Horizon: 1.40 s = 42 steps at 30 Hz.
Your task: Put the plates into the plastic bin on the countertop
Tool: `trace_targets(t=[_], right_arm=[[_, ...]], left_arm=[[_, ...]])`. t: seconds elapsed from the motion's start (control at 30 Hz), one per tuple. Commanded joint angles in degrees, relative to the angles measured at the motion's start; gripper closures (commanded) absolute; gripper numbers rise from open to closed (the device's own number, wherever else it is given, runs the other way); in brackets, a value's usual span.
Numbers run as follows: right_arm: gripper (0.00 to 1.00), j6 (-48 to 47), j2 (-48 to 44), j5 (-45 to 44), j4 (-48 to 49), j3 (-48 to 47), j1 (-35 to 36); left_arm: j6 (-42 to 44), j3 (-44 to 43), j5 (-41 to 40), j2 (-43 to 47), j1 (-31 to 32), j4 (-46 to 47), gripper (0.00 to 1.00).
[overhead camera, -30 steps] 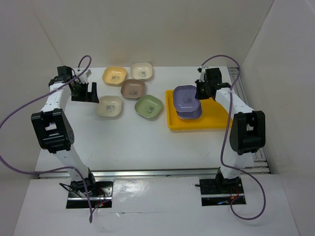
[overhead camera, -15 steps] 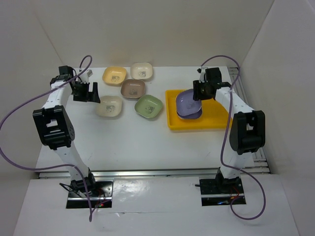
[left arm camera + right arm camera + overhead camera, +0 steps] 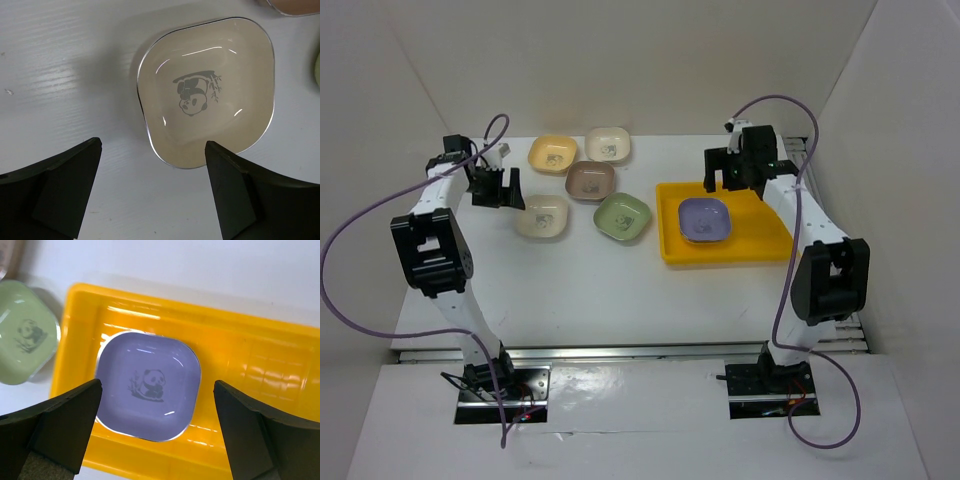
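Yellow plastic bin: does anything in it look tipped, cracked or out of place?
Nothing stands out. The lilac rounded-square dish lies flat and upright inside the yellow plastic bin, left of its middle, with no visible cracks or spills.

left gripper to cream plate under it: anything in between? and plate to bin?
Nothing visible between the open left gripper and the cream plate beneath it. Toward the plastic bin, the green plate lies on the straight line; a lifted carry should clear it.
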State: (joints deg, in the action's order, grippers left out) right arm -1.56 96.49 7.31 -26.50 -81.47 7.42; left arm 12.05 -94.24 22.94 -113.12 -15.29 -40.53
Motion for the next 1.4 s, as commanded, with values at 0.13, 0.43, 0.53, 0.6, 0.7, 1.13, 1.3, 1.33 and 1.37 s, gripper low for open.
trace_targets(t=[0.13,0.43,0.53,0.6,0.7,1.13,1.3,1.33,1.37], right_arm=[[0.0,1.03,-6.13,1.56,2.07,-3.25,3.82],[0.0,2.79,-8.42,2.18,5.32,-0.18,7.69],[0.0,3.32,-6.94,3.41,6.37,-0.18,9.97],[0.0,4.46,-5.09,3.41,6.9,-0.18,12.96],[0.0,6.39,-2.02,3.94,8.92,-1.58,17.69],[0.0,18.34,13.19,1.21,20.25,-9.14,36.44],[0.0,20.37,15.57,2.0,23.77,-11.52,36.44],[0.0,20.37,16.1,2.61,23.78,-11.52,36.44],[0.0,20.98,16.88,2.62,23.78,-11.52,36.44]], left_arm=[[-0.54,1.51,-0.97,-4.64,0.25,5.11,0.1],[-4.05,8.98,-9.83,-4.48,3.59,13.02,0.67],[-5.37,8.46,-12.47,-6.58,3.6,13.02,0.7],[-5.37,8.45,-13.26,-7.2,3.6,12.32,0.91],[-5.37,7.93,-13.97,-5.8,3.6,11.18,1.0],[-8.54,7.93,-4.75,12.56,6.32,6.96,1.0],[-8.54,9.16,-4.75,14.68,8.95,6.96,1.0],[-9.15,9.68,-4.75,15.29,9.48,6.96,1.0],[-9.15,9.69,-4.75,15.3,9.49,6.96,1.0]])
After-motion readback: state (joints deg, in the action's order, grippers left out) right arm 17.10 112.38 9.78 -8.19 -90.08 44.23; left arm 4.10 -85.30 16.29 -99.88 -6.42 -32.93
